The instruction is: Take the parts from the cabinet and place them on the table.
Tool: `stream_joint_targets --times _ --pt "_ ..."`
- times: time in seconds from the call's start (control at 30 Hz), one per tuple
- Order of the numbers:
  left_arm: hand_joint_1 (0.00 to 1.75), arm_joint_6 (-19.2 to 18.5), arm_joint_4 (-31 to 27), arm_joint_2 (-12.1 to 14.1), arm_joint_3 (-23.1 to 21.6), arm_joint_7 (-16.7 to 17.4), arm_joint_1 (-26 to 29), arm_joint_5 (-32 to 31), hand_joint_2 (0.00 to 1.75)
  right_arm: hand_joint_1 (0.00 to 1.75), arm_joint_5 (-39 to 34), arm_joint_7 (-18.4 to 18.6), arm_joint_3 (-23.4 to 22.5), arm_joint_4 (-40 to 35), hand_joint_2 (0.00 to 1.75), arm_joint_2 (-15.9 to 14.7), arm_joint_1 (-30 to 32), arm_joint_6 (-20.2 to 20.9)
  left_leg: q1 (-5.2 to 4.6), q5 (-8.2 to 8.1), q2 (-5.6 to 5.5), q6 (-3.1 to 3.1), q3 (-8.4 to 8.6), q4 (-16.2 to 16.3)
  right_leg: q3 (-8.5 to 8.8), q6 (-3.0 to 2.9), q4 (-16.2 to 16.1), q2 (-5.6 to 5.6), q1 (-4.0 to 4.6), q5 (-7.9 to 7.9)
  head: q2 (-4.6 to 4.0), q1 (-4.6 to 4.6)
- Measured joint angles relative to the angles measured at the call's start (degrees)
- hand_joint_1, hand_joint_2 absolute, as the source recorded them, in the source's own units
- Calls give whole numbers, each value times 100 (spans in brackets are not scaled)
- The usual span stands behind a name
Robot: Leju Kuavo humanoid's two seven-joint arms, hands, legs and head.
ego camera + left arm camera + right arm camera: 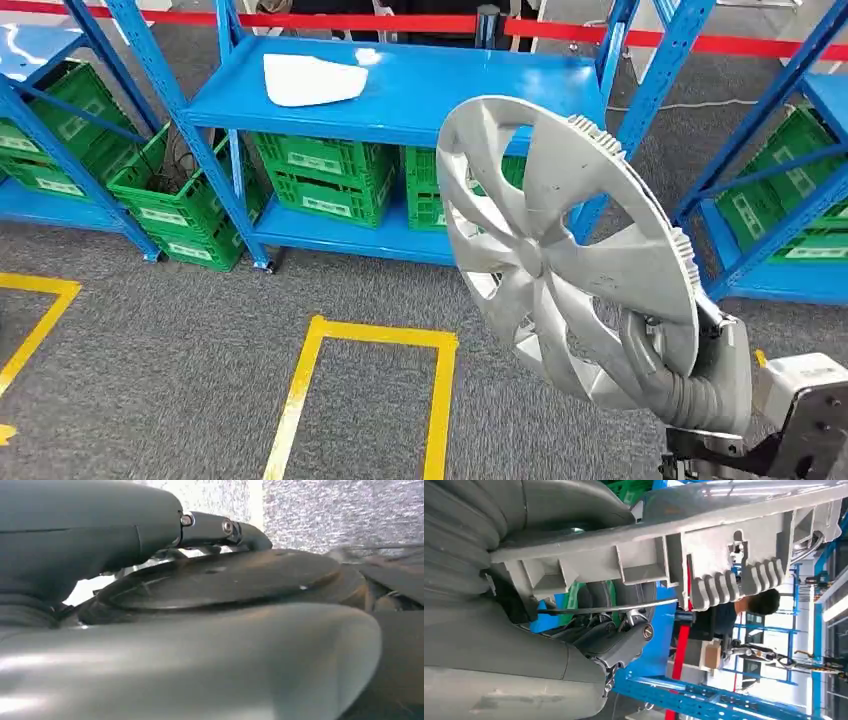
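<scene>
The hubcap, a silver spoked wheel cover, is held up in the air on the right of the scene, tilted so that its face is turned toward the left and slightly upward. It is gripped at its lower right rim by the right robot hand, whose grey ribbed cover and thick thumb are seen wrapped around the edge from below. In the right wrist view the right robot hand is seen clamped on the ribbed inner edge of the hubcap, with dark fingers curled against its back. In the left wrist view the left robot hand is seen close up, with a dark finger stretched above a dark round disc; whether anything is held there cannot be told.

Beyond the hubcap, a blue shelf rack is seen at the far side, and a white part is laid on its upper shelf, well apart from the hubcap. Green crates are stored on the lower shelf, and more green crates are stacked to the left. Yellow tape lines are marked on the grey carpet floor nearer the robot. A red barrier tape is stretched behind the rack.
</scene>
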Motion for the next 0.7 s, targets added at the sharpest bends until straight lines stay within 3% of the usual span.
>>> stream_joint_targets --times 0.03,0.1,0.13,0.17,0.27,0.3,0.33,0.37,0.4,0.47,0.5,0.57,0.63,0.67,0.7 --pt "0 0 0 0 0 2 1 0 0 175 -2 0 0 0 175 0 4 0 0 202 1 6 130 -80 -81 5 41 4 2 32 0 -22" --pt "0 0 2 6 0 13 3 0 0 175 -2 2 0 0 175 -2 14 0 0 538 1 32 662 -828 -180 20 127 10 2 42 0 -52" --pt "0 0 2 11 0 11 14 0 0 175 -2 2 0 0 175 0 21 0 -1 603 1 54 957 -1296 -211 24 173 9 2 40 0 -66" --pt "0 0 4 20 0 7 13 -2 0 175 -2 2 0 0 175 -2 22 0 -23 446 -2 73 1226 -1556 -290 57 214 5 30 43 0 -72" --pt "0 -11 2 24 0 -7 3 -2 0 175 -2 4 -2 0 175 -2 28 0 -36 429 -9 107 1143 -1689 -380 156 268 -1 16 118 0 -81" --pt "0 -13 2 16 0 -7 5 -2 0 175 -2 2 -2 0 175 -4 26 0 6 463 -12 155 1107 -1740 -425 191 295 -1 42 141 0 -66" --pt "0 -13 2 13 0 -7 4 -2 0 175 -2 2 -2 0 175 -7 32 2 31 503 -8 208 1092 -1765 -527 234 370 37 24 39 0 -63" --pt "0 -13 2 11 0 -11 2 -4 0 175 -2 2 -2 0 175 -11 30 2 32 529 -4 247 1065 -1768 -617 275 569 46 12 -165 0 -13" --pt "0 -13 2 11 0 -13 -1 -4 0 175 -2 2 -2 0 175 -22 32 4 31 550 -4 272 1031 -1762 -746 306 972 51 -16 -420 0 37" --pt "0 -15 2 11 0 -13 1 -2 0 175 -2 2 0 0 175 -24 42 7 25 593 -4 273 966 -1749 -1032 352 1805 51 -55 -786 0 70" --pt "0 -15 2 11 0 -13 2 -2 0 175 -4 2 0 0 175 -26 53 7 25 613 -4 270 927 -1732 -1079 372 2014 51 -75 -817 0 81" --pt "0 -15 2 11 0 -13 2 -2 0 175 -4 2 0 0 175 -33 59 7 31 639 -6 256 877 -1708 -810 392 1605 51 -119 -532 0 129" --pt "0 -15 2 4 0 -13 -1 -2 0 175 -4 2 0 0 175 -35 56 9 38 656 -11 232 856 -1680 -240 401 565 51 -155 -75 0 157" --pt "0 -13 2 7 0 -13 -4 -2 0 175 -7 4 0 0 175 -35 51 11 22 677 -11 191 827 -1677 -121 393 348 65 -143 -175 0 173" --pt "0 -13 2 7 0 -13 -9 -2 0 175 -7 0 0 -2 175 -35 50 11 2 703 -14 157 774 -1637 -70 350 274 67 -114 -134 0 188"
